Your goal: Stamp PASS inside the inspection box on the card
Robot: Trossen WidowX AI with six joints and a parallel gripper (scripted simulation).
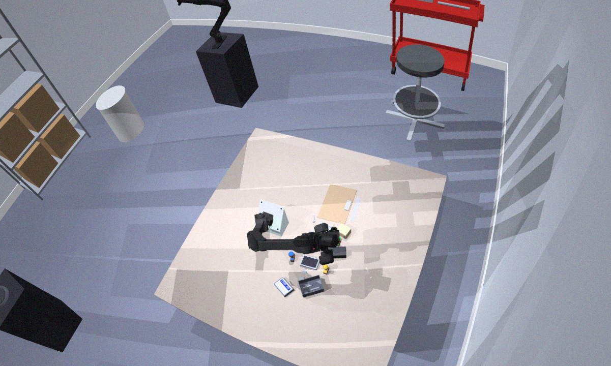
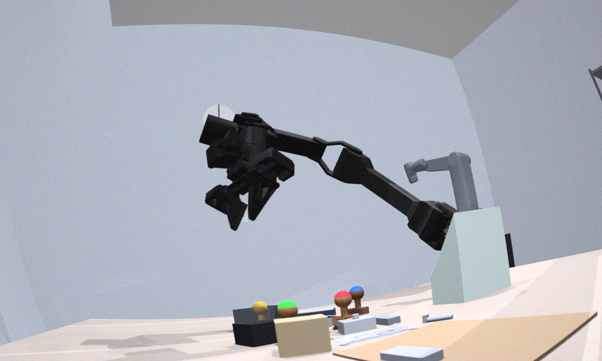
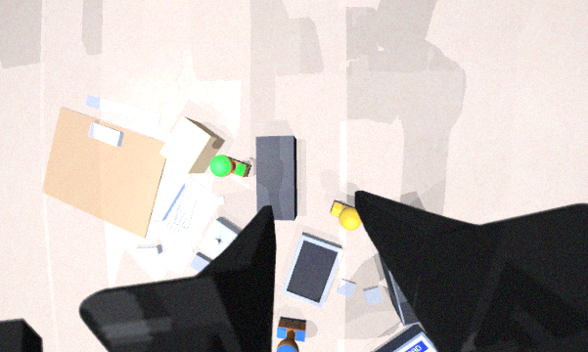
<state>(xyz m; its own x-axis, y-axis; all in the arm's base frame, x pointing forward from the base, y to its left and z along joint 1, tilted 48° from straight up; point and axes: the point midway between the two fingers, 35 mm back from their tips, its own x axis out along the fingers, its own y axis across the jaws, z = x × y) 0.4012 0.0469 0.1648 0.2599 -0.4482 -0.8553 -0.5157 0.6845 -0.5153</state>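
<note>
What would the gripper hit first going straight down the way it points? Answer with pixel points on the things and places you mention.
Probably the black block [image 1: 340,252] [image 2: 252,334] [image 3: 275,171], near its edge on the yellow stamp [image 1: 325,268] [image 2: 259,308] [image 3: 349,218] side. Depth is unclear; it could just miss and meet the bench [image 1: 275,325] [image 2: 540,309] [image 3: 528,98].

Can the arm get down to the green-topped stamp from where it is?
Probably yes: the end effector is open above the bench, though the tan block and black box crowd it.
</note>
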